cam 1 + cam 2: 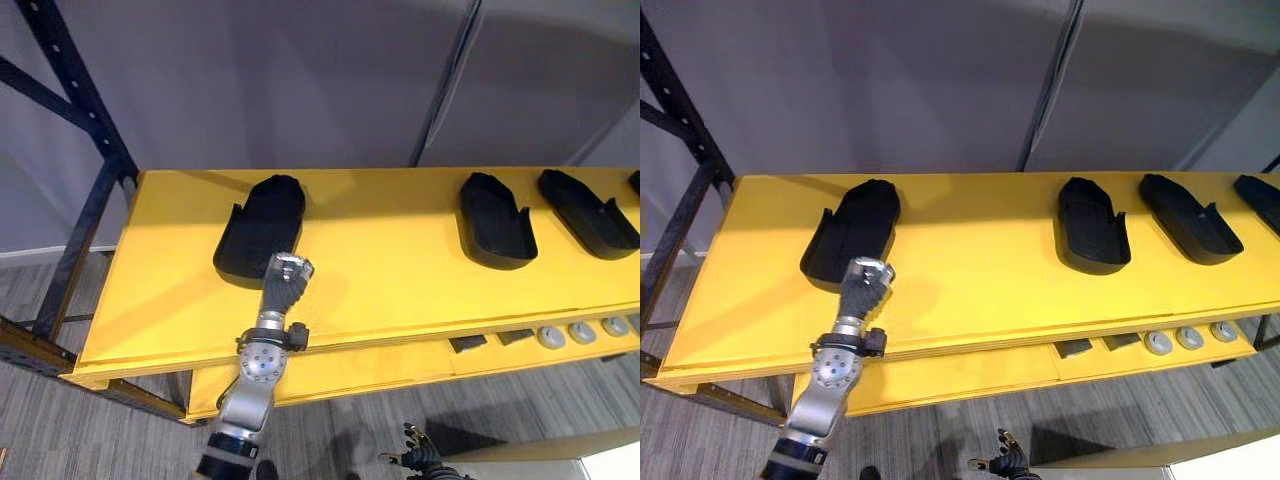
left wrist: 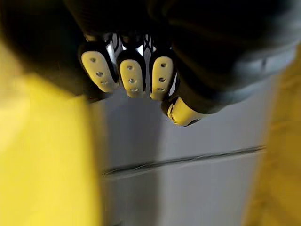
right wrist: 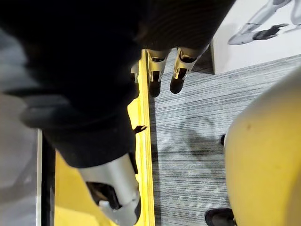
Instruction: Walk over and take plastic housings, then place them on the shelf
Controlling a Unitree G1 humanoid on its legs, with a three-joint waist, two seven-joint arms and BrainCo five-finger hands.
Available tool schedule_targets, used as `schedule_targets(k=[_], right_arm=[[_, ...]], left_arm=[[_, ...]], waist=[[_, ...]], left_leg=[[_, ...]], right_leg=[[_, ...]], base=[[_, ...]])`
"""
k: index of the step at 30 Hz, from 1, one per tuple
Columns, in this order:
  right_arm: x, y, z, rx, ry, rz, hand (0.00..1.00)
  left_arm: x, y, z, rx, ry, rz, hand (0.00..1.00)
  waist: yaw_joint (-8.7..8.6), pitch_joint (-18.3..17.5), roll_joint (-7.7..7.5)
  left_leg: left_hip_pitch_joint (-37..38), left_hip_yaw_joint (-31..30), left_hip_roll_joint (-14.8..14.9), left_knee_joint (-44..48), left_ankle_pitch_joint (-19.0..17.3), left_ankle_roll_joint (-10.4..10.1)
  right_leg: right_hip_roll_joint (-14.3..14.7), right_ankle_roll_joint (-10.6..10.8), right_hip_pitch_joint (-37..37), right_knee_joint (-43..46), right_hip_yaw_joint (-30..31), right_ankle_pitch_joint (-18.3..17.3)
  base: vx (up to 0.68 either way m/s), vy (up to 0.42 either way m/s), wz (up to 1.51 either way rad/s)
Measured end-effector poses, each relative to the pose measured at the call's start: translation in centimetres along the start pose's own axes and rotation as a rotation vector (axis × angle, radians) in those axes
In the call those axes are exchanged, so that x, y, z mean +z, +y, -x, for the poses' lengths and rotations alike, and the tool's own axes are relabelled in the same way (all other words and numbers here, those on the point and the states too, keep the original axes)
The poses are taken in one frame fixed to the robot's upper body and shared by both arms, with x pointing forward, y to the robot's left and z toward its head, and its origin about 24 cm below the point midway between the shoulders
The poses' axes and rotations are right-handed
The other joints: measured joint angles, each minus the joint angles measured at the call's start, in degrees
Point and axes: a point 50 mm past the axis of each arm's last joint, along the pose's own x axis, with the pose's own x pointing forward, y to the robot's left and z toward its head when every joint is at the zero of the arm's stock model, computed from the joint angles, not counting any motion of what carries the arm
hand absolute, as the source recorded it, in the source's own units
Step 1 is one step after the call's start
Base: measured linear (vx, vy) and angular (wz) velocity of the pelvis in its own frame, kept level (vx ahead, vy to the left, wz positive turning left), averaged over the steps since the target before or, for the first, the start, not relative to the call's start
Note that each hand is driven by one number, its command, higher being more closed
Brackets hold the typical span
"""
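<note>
Several black plastic housings lie on the yellow shelf top (image 1: 390, 270): one at the left (image 1: 262, 228), one right of the middle (image 1: 494, 222), another further right (image 1: 588, 212). My left hand (image 1: 284, 285) hovers over the shelf at the near end of the left housing, and its fingers (image 2: 131, 77) are curled with nothing seen between them. Whether it touches the housing I cannot tell. My right hand (image 1: 420, 462) hangs low below the shelf's front edge, its fingers (image 3: 181, 70) straight and empty, pointing at the floor.
A lower yellow shelf holds round silver parts (image 1: 582, 332) and small dark pieces (image 1: 468, 343). A black rack post (image 1: 80, 230) rises at the left end. Grey panels stand behind the shelf. Striped grey carpet (image 3: 188, 141) lies in front.
</note>
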Motion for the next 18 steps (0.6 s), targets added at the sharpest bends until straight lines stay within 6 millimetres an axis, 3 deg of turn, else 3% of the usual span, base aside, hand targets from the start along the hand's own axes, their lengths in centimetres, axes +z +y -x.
schedule_targets(k=[3, 8, 11, 13, 14, 18], right_arm=[[-0.2, -0.2, 0.1, -0.005, 0.002, 0.003, 0.00], [-0.4, -0.5, 0.6, -0.018, -0.010, -0.005, 0.00], [-0.7, -0.7, 0.7, -0.029, -0.004, -0.014, 0.00], [-1.1, -0.5, 0.8, -0.037, 0.008, -0.026, 0.00], [-1.2, -0.9, 1.0, -0.049, 0.007, -0.022, 0.00], [-1.5, -0.6, 1.0, -0.040, 0.016, -0.005, 0.00]], left_arm=[[2.1, 2.3, 0.8, 0.091, -0.103, 0.012, 1.00], [2.5, 6.9, 3.9, 0.343, -0.099, 0.025, 1.00], [1.7, 9.3, 6.0, 0.509, -0.041, 0.012, 1.00], [0.7, 10.7, 8.1, 0.620, 0.035, -0.010, 1.00], [0.2, 11.5, 9.6, 0.687, 0.087, -0.019, 1.00], [-2.7, 14.0, 13.2, 0.801, 0.301, -0.125, 1.00]], waist=[[0.96, -0.06, 0.36], [2.18, -0.03, 1.66], [3.42, -0.24, 2.22], [3.42, -0.86, 0.81], [3.90, -1.57, 2.11], [5.66, -2.24, 2.21]], left_leg=[[-0.12, -1.63, 0.51, -0.03, -0.50, -0.15], [-0.31, -3.59, 0.90, -0.05, -0.52, -0.15], [-0.90, -4.51, 0.90, -0.06, -0.65, -0.31], [-2.28, -2.57, -0.41, 5.95, -0.95, 2.32], [-1.37, -2.08, -0.22, 7.22, -2.57, 1.07], [0.31, -1.22, -1.38, 3.91, -2.84, 1.05]], right_leg=[[0.51, -0.29, 0.11, 0.72, -0.36, 0.20], [0.88, -0.48, 1.22, 0.75, -3.84, 0.35], [0.72, -0.60, 1.84, 0.03, -6.93, 0.21], [-1.42, -0.55, 2.08, -1.62, -9.34, -0.39], [-1.25, -0.09, 2.07, -1.00, -9.78, -0.69], [-2.18, 0.49, 2.32, -0.40, -9.94, -1.08]], base=[[-0.07, -0.001, 0.17], [-0.10, -0.017, 0.27], [-0.09, -0.020, 0.47], [-0.04, 0.034, 0.57], [0.04, 0.035, 0.37], [0.01, 0.087, 0.08]])
